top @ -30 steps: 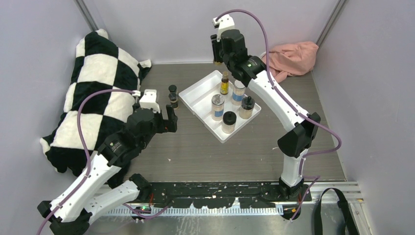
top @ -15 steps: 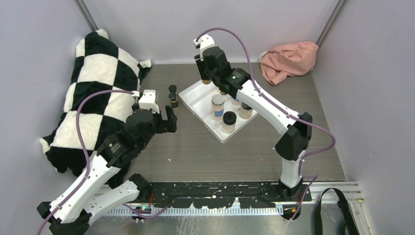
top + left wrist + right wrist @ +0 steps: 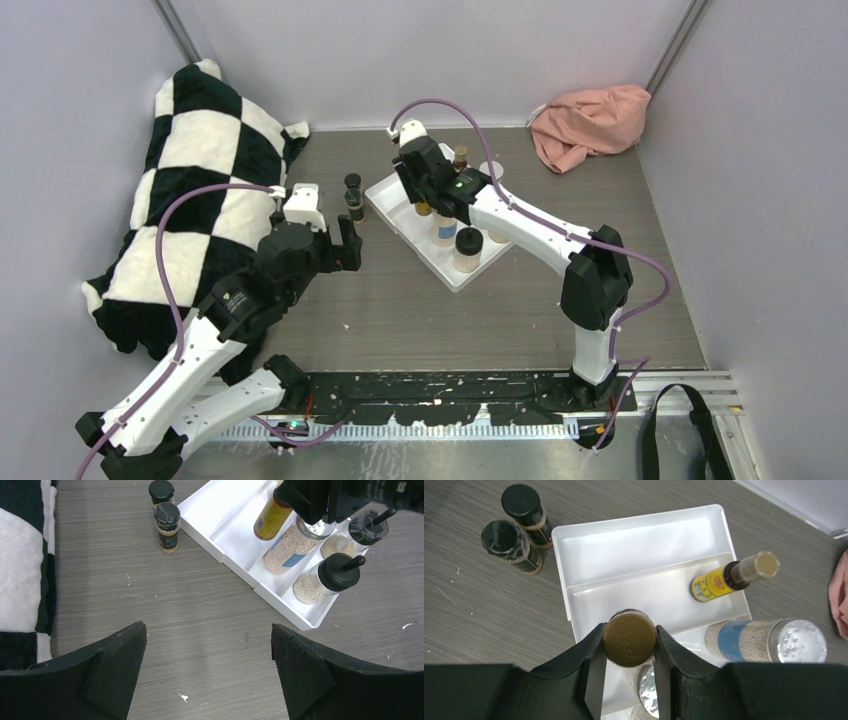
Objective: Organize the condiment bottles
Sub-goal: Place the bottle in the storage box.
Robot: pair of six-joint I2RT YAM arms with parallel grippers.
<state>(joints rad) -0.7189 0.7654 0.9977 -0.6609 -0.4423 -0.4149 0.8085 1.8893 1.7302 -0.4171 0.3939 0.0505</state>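
Shifted since the earlier frame: right arm swung from the back wall forward and left, now low over the white tray [image 3: 385, 195]. Right gripper [image 3: 629, 640]: fingers clamped on the cap of one slim amber bottle [image 3: 272, 517], yellow-labelled, upright, over the middle compartment; contact with the tray floor cannot be told. Second amber bottle [image 3: 734, 577]: standing in the same compartment, well apart from the held one. Left compartment: bare. Right compartment: two silver-lidded jars [image 3: 769, 640] and two tan black-capped jars [image 3: 325, 577], close-packed. Two tiny dark bottles [image 3: 352, 190]: on the table [image 3: 200, 610], touching each other, just beside the tray's left rim. Left gripper [image 3: 207, 630]: jaws spread wide, empty, above open table near those two. Checkered cushion [image 3: 200, 150] bounds the left; pink cloth [image 3: 590, 115] fills the back right corner.
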